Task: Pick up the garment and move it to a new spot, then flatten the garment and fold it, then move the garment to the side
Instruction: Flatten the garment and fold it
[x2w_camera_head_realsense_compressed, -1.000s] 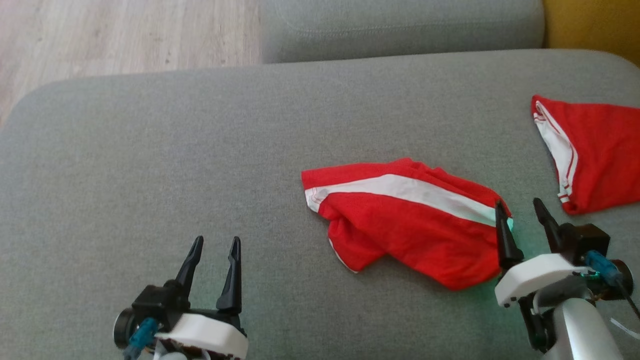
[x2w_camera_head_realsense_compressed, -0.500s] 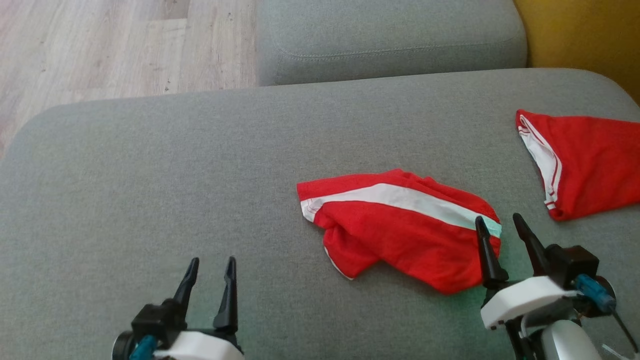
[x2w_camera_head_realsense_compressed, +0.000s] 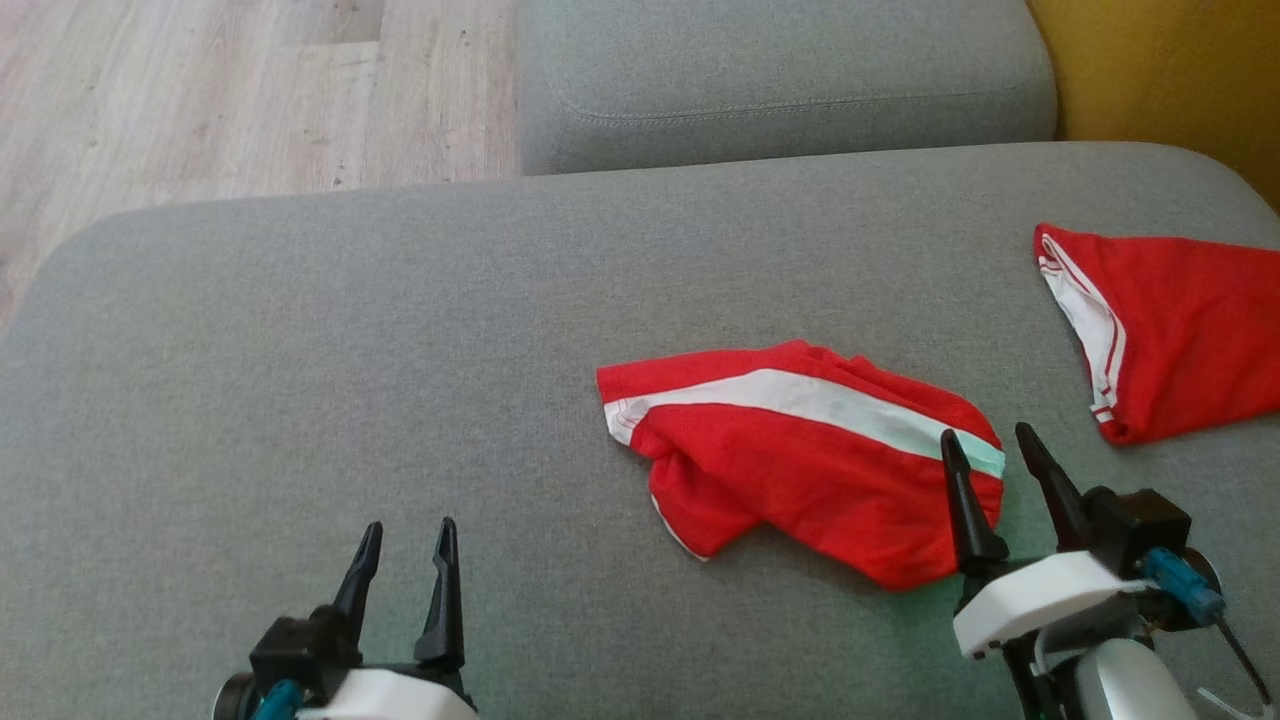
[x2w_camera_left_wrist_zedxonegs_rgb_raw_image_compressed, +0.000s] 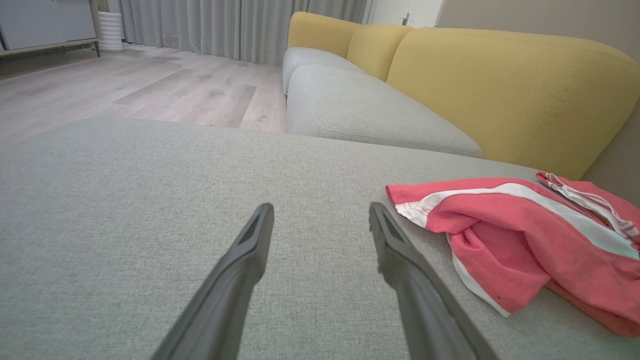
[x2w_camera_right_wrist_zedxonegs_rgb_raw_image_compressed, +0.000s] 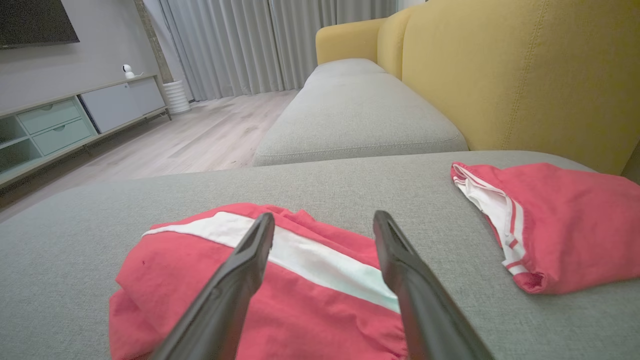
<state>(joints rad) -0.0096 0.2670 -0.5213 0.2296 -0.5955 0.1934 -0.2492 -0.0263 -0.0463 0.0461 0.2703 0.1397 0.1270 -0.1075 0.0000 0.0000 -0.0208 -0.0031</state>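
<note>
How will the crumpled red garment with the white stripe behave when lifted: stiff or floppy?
Probably floppy: the red garment lies in soft folds, so it should hang from the pinched point. It looks thin, so likely light. Pushed on the woven grey cushion, it would probably bunch rather than slide.

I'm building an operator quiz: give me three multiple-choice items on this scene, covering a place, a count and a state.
1. Where is the crumpled garment? A. on the floor B. just ahead of the right gripper C. hanging off the cushion edge
2. How many red garments lie on the grey cushion? A. one B. two C. four
3. The left gripper is: A. open, empty B. shut on cloth C. shut, empty
Key: 1 B, the right wrist view shows it below the fingers; 2 B, a second garment lies far right; 3 A, its fingers stand apart over bare cushion.
</note>
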